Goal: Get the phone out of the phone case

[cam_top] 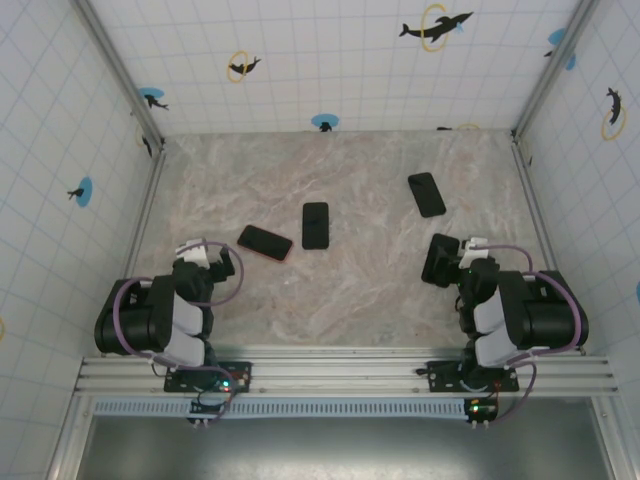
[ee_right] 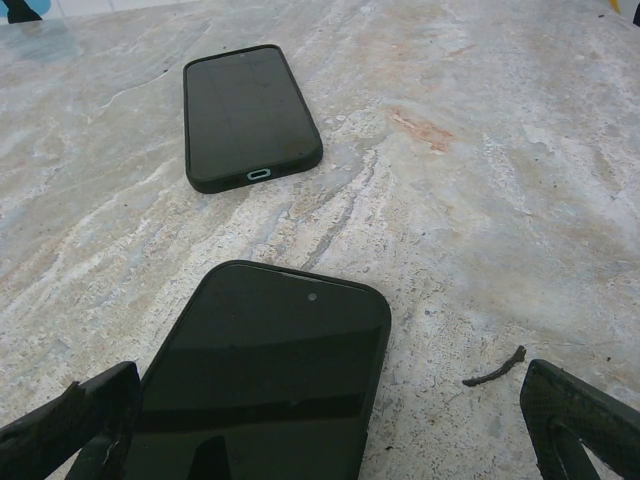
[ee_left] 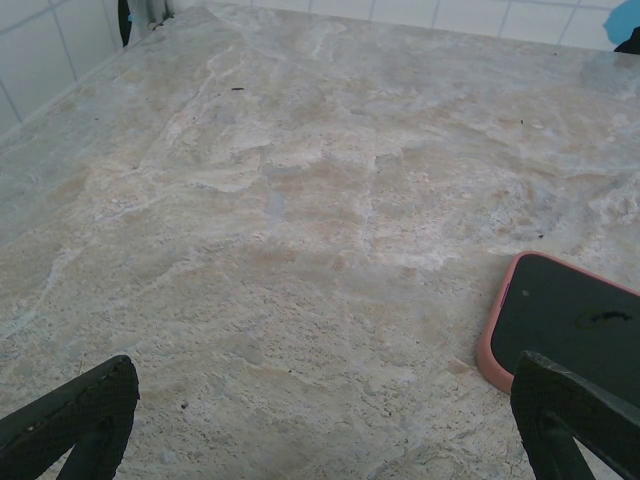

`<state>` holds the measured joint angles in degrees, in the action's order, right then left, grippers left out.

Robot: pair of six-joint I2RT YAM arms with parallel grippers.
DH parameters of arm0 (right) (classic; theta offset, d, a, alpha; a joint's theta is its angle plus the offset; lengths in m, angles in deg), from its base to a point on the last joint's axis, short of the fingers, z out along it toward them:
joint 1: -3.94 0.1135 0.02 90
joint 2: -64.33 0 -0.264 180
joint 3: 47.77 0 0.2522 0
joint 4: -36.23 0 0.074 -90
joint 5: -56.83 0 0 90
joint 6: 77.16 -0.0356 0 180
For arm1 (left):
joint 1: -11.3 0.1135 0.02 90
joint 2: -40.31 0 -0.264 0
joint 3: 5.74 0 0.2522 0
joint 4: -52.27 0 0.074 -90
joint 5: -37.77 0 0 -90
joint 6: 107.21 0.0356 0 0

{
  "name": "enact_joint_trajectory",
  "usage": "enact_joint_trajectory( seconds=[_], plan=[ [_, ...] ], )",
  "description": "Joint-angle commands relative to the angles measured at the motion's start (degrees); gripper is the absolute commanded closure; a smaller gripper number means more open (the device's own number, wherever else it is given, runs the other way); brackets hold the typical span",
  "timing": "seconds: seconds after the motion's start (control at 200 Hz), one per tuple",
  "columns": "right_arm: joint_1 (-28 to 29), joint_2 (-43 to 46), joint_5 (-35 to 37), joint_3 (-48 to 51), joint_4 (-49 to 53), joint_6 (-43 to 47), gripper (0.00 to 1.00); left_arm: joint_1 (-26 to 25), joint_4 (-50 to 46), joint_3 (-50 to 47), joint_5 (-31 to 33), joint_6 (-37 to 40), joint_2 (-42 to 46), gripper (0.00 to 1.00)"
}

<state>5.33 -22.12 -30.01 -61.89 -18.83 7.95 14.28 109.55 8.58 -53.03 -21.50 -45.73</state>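
Marble-look tabletop [cam_top: 370,290] looks slick: both sets of jaws wide open, empty, so the pink-cased phone [ee_left: 570,310] could skid when pinched.

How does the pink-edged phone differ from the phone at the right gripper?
The pink-edged phone has a salmon rim; the right-side phone is black-edged. The pink-edged phone sits beside one finger of the left gripper; the right-side phone lies between the open fingers of the right gripper. Both lie flat.
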Motion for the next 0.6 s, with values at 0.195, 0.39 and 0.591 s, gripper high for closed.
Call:
enact_joint_trajectory(
  seconds=[0.195, 0.39, 0.591],
  plan=[
    [-1.0, -0.4, -1.3, 0.4, -3.8, 0.3, 0.00, -0.3, 0.2, 0.6, 0.4, 1.1, 0.4, 0.02],
    [-1.0, 8.5, -4.1, -3.6, 10.3, 1.6, 0.00, -0.2, -22.9, 8.8, 1.5, -2.1, 12.8, 0.02],
    [-0.9, 17.4, -11.9, -9.0, 23.9, -2.1, 0.00, -1.7, -49.3, 23.1, 8.2, -23.0, 16.7, 0.02]
  ],
)
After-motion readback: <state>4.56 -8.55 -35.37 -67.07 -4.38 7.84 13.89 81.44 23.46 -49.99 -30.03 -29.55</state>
